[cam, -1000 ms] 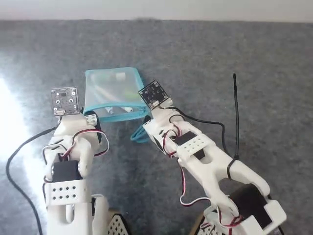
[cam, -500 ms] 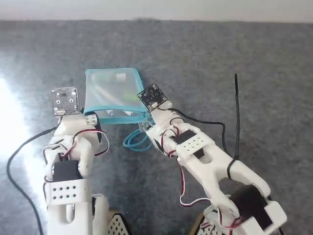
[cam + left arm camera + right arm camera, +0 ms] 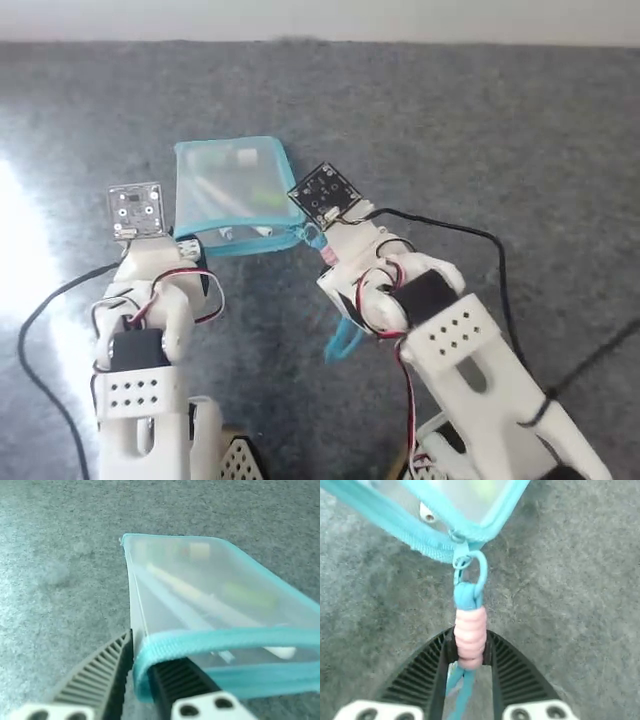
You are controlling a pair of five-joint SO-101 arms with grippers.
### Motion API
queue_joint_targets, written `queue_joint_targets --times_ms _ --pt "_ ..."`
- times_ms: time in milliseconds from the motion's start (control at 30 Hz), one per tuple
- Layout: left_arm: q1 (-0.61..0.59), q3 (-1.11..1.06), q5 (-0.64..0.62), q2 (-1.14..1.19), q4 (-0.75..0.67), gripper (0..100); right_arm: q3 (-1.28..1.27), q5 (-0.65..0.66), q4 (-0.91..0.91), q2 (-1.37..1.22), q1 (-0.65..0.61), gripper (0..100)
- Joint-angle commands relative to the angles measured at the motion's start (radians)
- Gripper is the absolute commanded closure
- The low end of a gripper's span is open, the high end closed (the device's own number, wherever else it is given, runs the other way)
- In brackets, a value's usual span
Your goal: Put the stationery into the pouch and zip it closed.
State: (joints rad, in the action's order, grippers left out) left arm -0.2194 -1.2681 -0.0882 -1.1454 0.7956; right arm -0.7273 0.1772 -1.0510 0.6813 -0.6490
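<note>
A clear pouch point(image 3: 232, 190) with teal edging lies on the grey mat, with pens and other stationery point(image 3: 200, 595) visible inside. My left gripper point(image 3: 142, 672) is shut on the pouch's teal zipper edge point(image 3: 165, 647) at its near left corner. My right gripper point(image 3: 467, 655) is shut on the pink bead of the zipper pull point(image 3: 469, 632), whose teal cord point(image 3: 342, 340) trails back under the arm. The zipper slider point(image 3: 461, 555) sits at the pouch's right corner point(image 3: 305, 235), with the pull cord stretched straight from it.
Grey carpet-like mat point(image 3: 500, 130) covers the table, open behind and right of the pouch. A black cable point(image 3: 480, 235) loops over the right arm. Glare brightens the mat at the left edge point(image 3: 15, 200).
The right arm has swung and pulled back toward the near side, drawing the zipper pull cord taut; the teal loop now hangs beneath it. The left gripper has kept its hold.
</note>
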Motion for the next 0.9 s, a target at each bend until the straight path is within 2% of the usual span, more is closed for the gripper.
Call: queue_joint_targets --times_ms 0,200,333,667,867 --pt "-0.003 -0.005 -0.002 -0.014 -0.063 99 0.100 0.015 -0.064 0.059 0.012 99.1" --pt "0.002 -0.019 0.000 -0.014 -0.078 99 0.130 0.015 -0.081 0.059 0.005 99.1" --pt "0.080 -0.030 0.040 -0.009 -0.071 99 0.163 0.015 -0.127 0.062 -0.004 99.1" --pt "0.262 -0.053 0.048 -0.006 -0.041 99 0.302 0.049 -0.286 0.070 -0.217 99.1" --pt "0.342 -0.081 0.041 -0.006 -0.041 99 0.367 0.064 -0.323 0.071 -0.320 99.1"
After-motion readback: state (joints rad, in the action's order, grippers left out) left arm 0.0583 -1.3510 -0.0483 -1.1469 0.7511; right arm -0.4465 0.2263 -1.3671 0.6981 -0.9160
